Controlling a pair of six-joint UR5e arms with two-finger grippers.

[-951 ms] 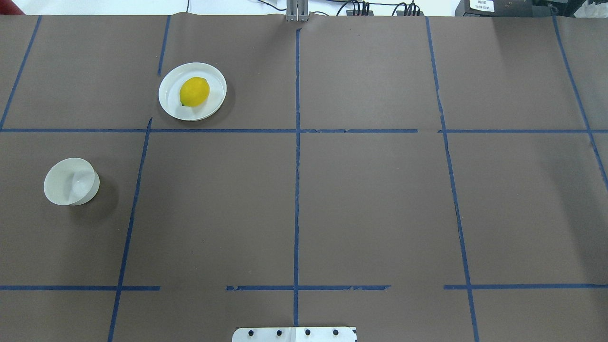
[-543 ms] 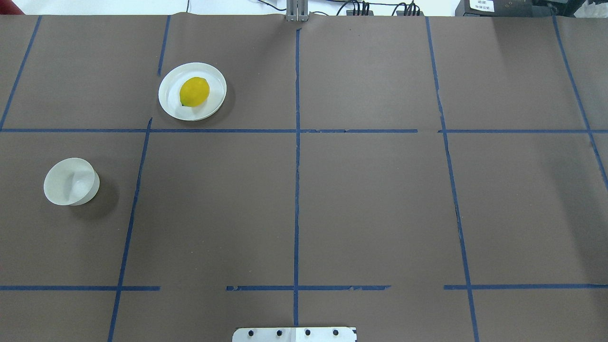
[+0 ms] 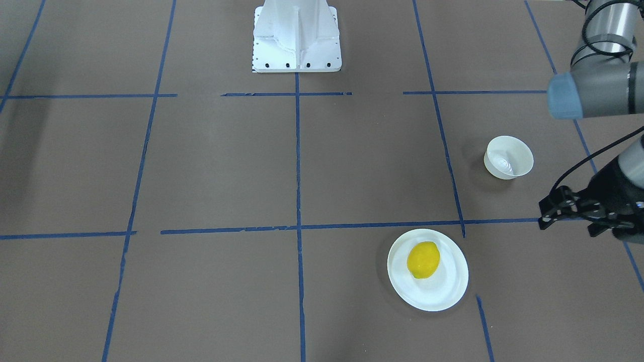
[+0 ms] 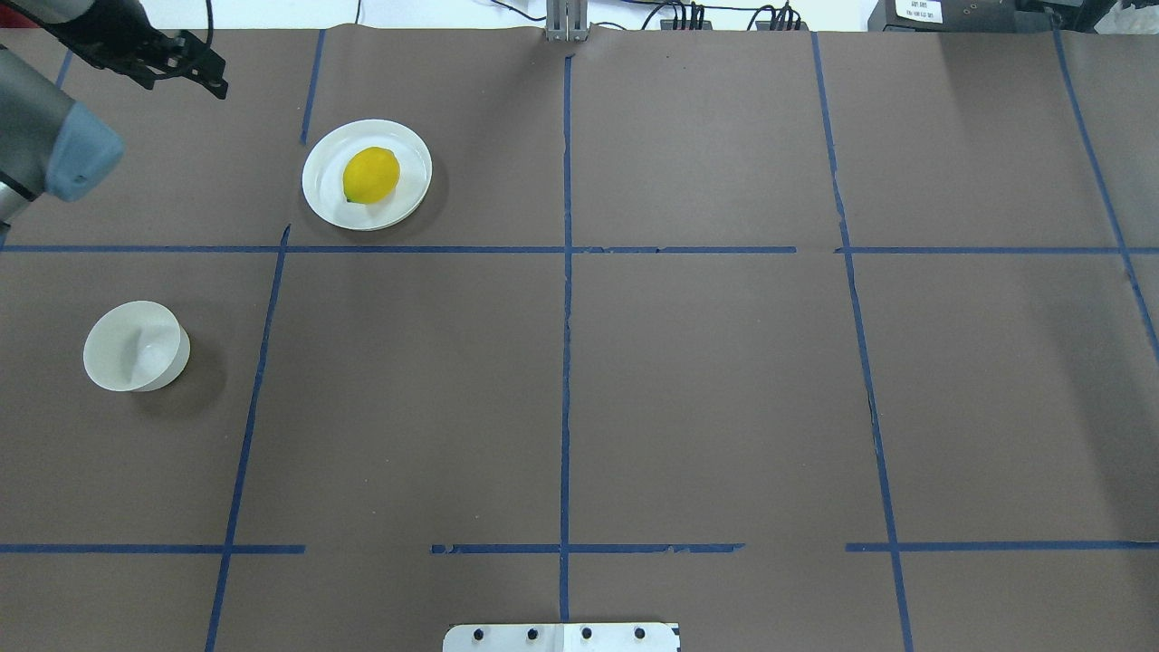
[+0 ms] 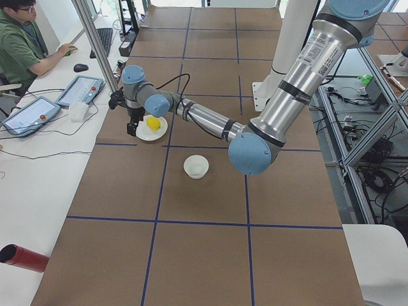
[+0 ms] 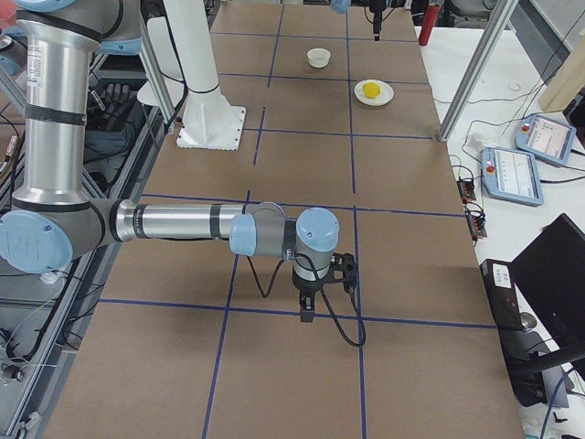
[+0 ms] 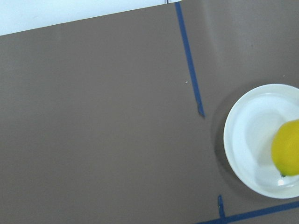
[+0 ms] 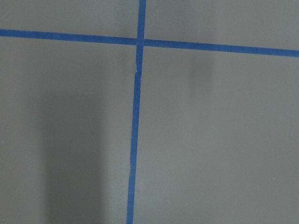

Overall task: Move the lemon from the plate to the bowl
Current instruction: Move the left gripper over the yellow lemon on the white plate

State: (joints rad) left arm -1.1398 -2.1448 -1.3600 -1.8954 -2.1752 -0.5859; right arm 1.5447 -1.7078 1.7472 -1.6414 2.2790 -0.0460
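The yellow lemon (image 4: 370,175) lies on the flat white plate (image 4: 319,197) at the far left of the table. It also shows in the front view (image 3: 423,259) and at the right edge of the left wrist view (image 7: 287,147). The small white bowl (image 4: 127,349) stands empty, nearer the robot and further left. My left gripper (image 4: 213,77) hovers left of the plate, apart from it, and looks open and empty; it also shows in the front view (image 3: 543,215). My right gripper (image 6: 306,315) shows only in the exterior right view, low over bare table far from the dishes; it is open and empty.
Brown paper with blue tape lines (image 4: 565,362) covers the table. The robot's white base (image 3: 297,35) stands at the near middle edge. An operator (image 5: 25,44) sits at a side desk with tablets, and a red cylinder (image 5: 22,257) lies on it.
My left arm and gripper have come into the overhead view at the top left, where neither showed before. The lemon, plate and bowl have not moved.
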